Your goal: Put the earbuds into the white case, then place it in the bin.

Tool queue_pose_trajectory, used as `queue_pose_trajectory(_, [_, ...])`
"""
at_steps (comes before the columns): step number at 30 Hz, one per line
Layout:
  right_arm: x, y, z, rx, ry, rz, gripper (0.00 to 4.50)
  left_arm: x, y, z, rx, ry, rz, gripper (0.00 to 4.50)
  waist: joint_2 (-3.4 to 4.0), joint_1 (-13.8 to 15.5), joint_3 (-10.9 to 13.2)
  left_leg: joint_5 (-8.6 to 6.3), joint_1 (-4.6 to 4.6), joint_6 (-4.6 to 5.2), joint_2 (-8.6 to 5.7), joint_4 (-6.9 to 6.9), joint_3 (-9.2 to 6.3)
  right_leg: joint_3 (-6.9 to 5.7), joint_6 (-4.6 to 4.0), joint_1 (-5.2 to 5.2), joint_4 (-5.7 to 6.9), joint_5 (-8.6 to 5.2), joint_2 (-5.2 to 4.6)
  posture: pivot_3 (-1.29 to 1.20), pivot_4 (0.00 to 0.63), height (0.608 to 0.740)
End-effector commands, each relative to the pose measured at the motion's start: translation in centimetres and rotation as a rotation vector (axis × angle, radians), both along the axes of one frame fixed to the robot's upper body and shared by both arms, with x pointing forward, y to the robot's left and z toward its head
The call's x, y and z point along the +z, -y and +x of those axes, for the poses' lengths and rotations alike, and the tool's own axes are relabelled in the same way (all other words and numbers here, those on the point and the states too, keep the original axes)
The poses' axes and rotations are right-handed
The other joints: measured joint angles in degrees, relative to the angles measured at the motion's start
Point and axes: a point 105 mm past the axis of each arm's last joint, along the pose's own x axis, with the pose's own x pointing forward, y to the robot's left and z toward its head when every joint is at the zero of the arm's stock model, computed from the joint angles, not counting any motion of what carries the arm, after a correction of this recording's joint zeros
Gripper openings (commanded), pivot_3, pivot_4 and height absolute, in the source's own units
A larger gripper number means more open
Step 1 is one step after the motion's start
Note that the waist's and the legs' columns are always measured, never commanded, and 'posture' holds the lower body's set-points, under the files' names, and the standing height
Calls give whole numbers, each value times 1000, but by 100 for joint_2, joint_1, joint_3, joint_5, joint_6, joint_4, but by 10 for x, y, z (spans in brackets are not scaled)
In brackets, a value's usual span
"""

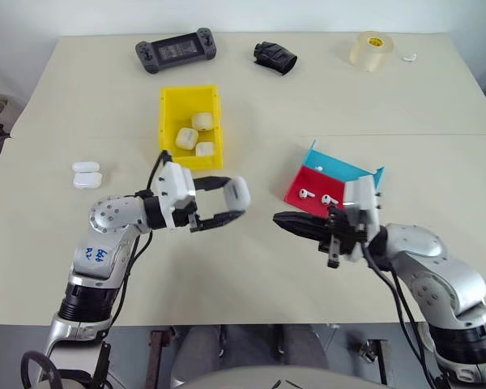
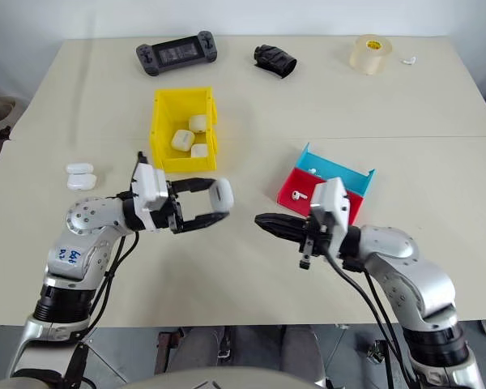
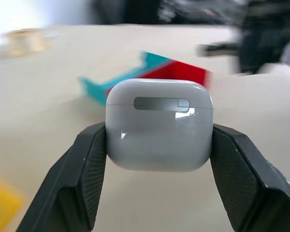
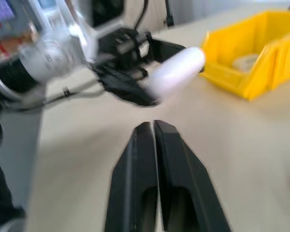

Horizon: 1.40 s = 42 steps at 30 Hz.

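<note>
The white case is up in the air, over the table, between the yellow bin and the red tray. Its lid is shut. The left gripper squeezes the case from both sides. The right gripper points at the case from close by, with a gap between them. Its two fingers are pressed together and hold nothing.

Two earbuds lie in the red tray. A blue tray sits against the red one. Three more white cases already lie in the bin, and one open spare case rests on the table, well apart from the arms.

I think the next job is to put this case into the bin. To do it well, the left arm should carry the case right over the bin, go low, and only then let go. The grip is only on the smooth sides, so a fast swing could make the case slip. I cannot tell if earbuds are inside it.

The left wrist view shows the shiny hinge strip and how snugly the fingers hug the case. The head views do not show that. The head views show the bin, both trays and both arms together, so you can see which way to go.
</note>
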Motion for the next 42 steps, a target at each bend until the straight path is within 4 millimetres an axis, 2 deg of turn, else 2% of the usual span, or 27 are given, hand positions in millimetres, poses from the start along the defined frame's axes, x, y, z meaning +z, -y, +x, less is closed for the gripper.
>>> queue_pose_trajectory(1, [18, 14, -9, -71, 109, 46, 1296, 15, -22, 11, 243, 48, -73, 2797, 0, 13, 0, 0, 2, 0, -1, 0, 0, 1, 0, 0, 0, 0, 0, 0, 150, 740])
queue_pose_trajectory(6, [10, 34, -5, -195, 125, 8, 2946, 33, -49, 37, 575, 106, -217, 2797, -7, 117, -2, 1, 2, -1, -2, 11, 3, 3, 0, 4, 3, 0, 0, 0, 150, 740])
queue_pose_trajectory(9, [9, 36, -3, -216, 136, 3, 3962, 38, -50, 57, 629, 112, -206, 2797, -9, 155, -2, 3, 2, -5, -7, 16, 4, 3, 0, 4, 4, 0, 1, 0, 150, 740])
queue_pose_trajectory(11, [9, 36, -3, -218, 142, 1, 4469, 42, -48, 68, 633, 137, -173, 2797, -12, 154, -4, 3, 2, -5, -16, 19, 4, 3, 0, 5, 7, 0, 1, 0, 150, 740])
queue_pose_trajectory(14, [13, 36, 0, -225, 165, 2, 4469, 45, -49, 98, 680, 107, -171, 2797, -15, 153, -3, 3, 4, -4, -37, 15, 3, 2, 1, 5, 8, 0, 0, 0, 150, 740])
queue_pose_trajectory(18, [16, 33, 0, -224, 176, 7, 4469, 43, -42, 117, 652, 90, -154, 2797, -19, 118, -4, 3, 2, -5, -41, 9, 4, 0, 1, 0, 6, 1, 1, 0, 150, 740])
queue_pose_trajectory(20, [17, 33, -1, -227, 179, 15, 4500, 44, -40, 121, 646, 99, -155, 3539, -20, 113, -3, 3, 2, -4, -41, 0, 6, -1, 2, -5, 5, 1, 1, 0, 150, 740])
queue_pose_trajectory(21, [17, 33, -2, -228, 178, 16, 4500, 45, -38, 121, 635, 96, -157, 3747, -20, 110, -3, 3, 1, -4, -40, -3, 7, -3, 2, -9, 5, 1, 2, 0, 150, 740])
queue_pose_trajectory(23, [16, 33, -2, -233, 177, 18, 4500, 52, -30, 114, 570, 118, -172, 4384, -21, 113, -3, 3, 1, -5, -38, -6, 7, -6, 2, -10, 5, 1, 2, 0, 150, 740])
queue_pose_trajectory(26, [15, 33, -2, -237, 174, 22, 4500, 65, -26, 94, 484, 166, -203, 4449, -24, 119, -1, 3, 0, -5, -38, -3, 6, -7, 2, -10, 5, 1, 0, 0, 150, 740])
queue_pose_trajectory(29, [13, 34, -2, -234, 170, 21, 4500, 72, -43, 71, 459, 201, -207, 4449, -24, 89, -1, 2, 0, -5, -32, -4, 5, -4, 2, -9, 5, 1, -1, 0, 150, 740])
queue_pose_trajectory(32, [10, 39, -2, -222, 167, 2, 4500, 55, -70, 39, 405, 173, -91, 4449, -21, -21, -3, 3, 6, -7, -2, -9, 9, -4, 0, -9, 5, 0, 9, 0, 150, 740])
queue_pose_trajectory(34, [10, 41, -2, -212, 168, -5, 4500, 51, -81, 30, 404, 176, -51, 4449, -21, -18, -3, 3, 17, -8, 3, -16, 15, -1, -2, -4, 7, -1, 7, 0, 150, 740])
queue_pose_trajectory(37, [10, 53, 1, -199, 183, -57, 4500, 33, -110, -6, 277, 79, -7, 4449, -21, -7, -3, 4, 15, -9, 4, -1, 11, -3, -3, 5, 6, -2, 3, 0, 150, 740])
queue_pose_trajectory(41, [10, 68, 7, -197, 187, -98, 4500, 1, -129, -27, 251, -81, 127, 4449, -21, 30, -3, 2, 18, -6, 3, -2, 7, -4, -4, 15, -4, -2, -4, 0, 150, 740])
queue_pose_trajectory(42, [10, 70, 8, -191, 191, -112, 4500, 1, -131, -30, 248, -46, 129, 4449, -21, 55, -2, 2, 19, -6, 3, -2, 8, -4, -4, 17, -6, -2, -4, 0, 150, 740])
